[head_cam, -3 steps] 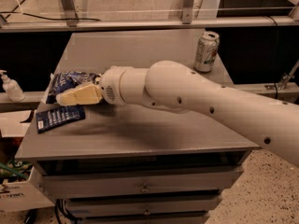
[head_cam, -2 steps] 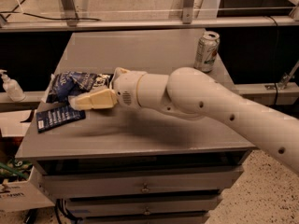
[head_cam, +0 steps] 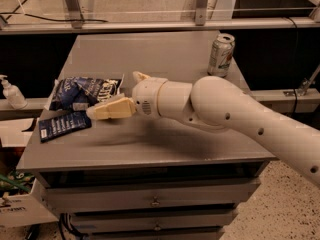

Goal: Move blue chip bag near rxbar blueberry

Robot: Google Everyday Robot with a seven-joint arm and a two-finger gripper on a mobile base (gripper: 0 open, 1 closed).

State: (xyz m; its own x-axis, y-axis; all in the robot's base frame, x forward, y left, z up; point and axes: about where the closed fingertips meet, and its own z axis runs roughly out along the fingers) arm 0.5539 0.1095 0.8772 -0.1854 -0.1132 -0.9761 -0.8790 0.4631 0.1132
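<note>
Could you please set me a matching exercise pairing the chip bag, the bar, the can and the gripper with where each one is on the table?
Things:
1. blue chip bag
2. rxbar blueberry
3. can
4. gripper

Places:
A. back right corner of the table
B. front left, by the edge
C. left side, behind the bar
D. over the table, just right of the bag and bar

Pairs: 1-C, 2-B, 3-A, 4-D.
</note>
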